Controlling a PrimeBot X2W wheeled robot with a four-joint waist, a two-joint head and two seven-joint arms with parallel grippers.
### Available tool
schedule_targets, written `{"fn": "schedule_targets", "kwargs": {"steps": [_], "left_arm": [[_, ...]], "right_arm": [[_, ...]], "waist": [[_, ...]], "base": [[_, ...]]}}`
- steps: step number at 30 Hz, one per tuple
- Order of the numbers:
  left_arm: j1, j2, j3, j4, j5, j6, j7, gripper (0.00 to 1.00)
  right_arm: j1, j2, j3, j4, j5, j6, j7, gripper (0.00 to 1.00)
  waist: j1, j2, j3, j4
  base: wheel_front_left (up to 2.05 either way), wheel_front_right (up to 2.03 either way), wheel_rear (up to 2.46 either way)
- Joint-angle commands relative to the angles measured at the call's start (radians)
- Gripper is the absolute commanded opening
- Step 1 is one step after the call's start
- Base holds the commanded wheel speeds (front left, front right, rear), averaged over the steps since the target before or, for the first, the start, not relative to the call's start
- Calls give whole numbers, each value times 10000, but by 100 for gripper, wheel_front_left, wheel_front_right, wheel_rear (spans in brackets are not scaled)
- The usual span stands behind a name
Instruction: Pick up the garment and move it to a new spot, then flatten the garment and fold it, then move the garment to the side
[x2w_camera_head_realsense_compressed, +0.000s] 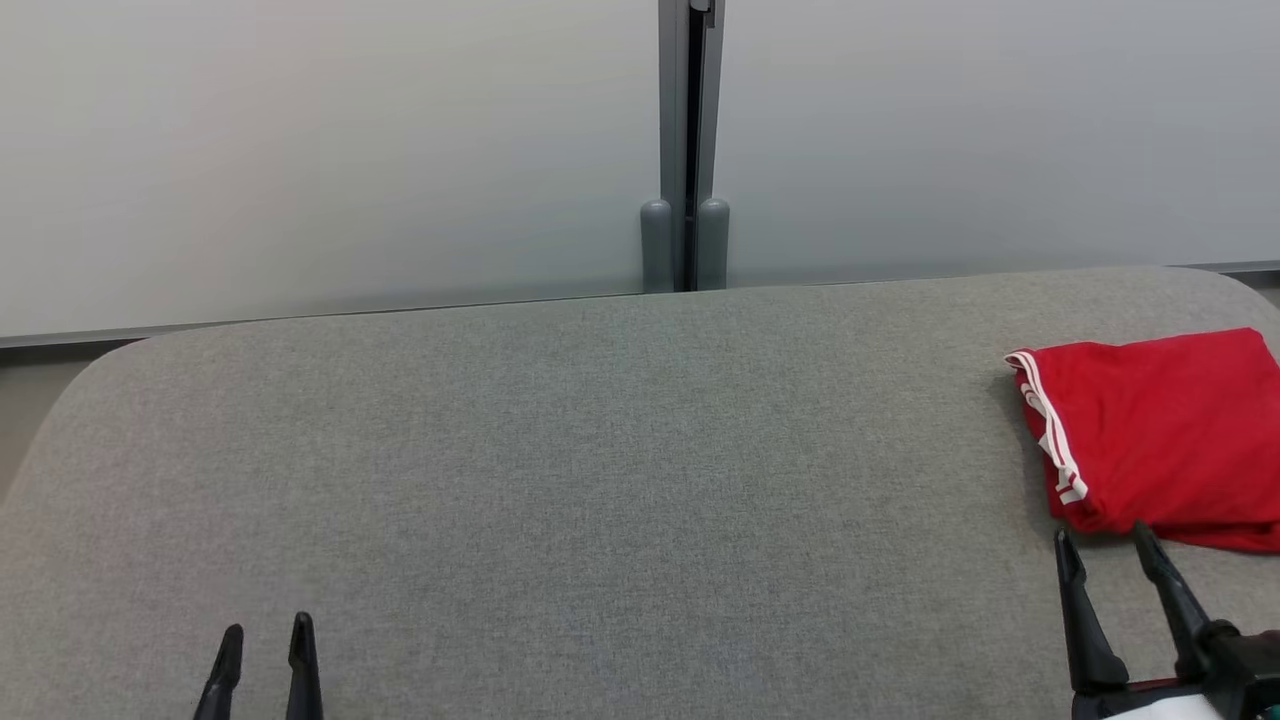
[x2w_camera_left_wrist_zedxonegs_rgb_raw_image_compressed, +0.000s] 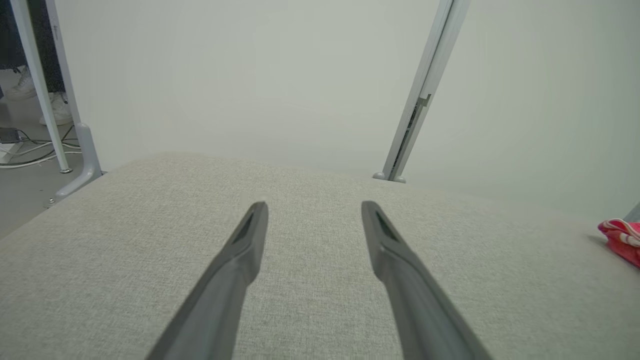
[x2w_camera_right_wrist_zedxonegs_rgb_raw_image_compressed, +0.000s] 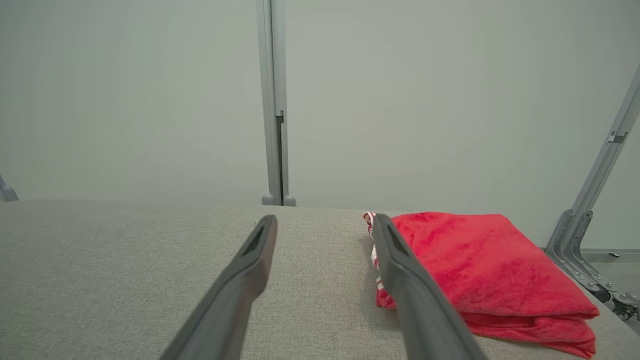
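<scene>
Garment (x2w_camera_head_realsense_compressed: 1160, 440) folded, far right; right fingers (x2w_camera_head_realsense_compressed: 1080, 610) apart beside its near edge; left fingers (x2w_camera_head_realsense_compressed: 303, 660) apart

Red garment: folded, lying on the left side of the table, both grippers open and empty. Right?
Not quite. The red garment lies on the right side of the table, just beyond the right gripper, as the head view shows. The rest holds: it is folded, and the right gripper and the left gripper are both open and empty.
</scene>
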Motion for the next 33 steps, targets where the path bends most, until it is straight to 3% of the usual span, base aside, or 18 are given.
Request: {"fn": "schedule_targets", "kwargs": {"steps": [1,6,33], "left_arm": [[-7,-25,-29,68,51,-49,8,0],[42,-161,-67,473,20,-49,20,0],[-1155,-84,27,759,-4513,-175,1310,0]], "right_arm": [[2,11,-1,69,7,0,11,0],[152,168,31,465,40,0,60,0],[-660,93,-85,819,5385,-1,1331,0]], "waist": [[0,-1,-1,23],[0,-1,-1,25],[0,-1,78,110]], "base": [[0,0,0],[0,0,0],[0,0,0]]}}
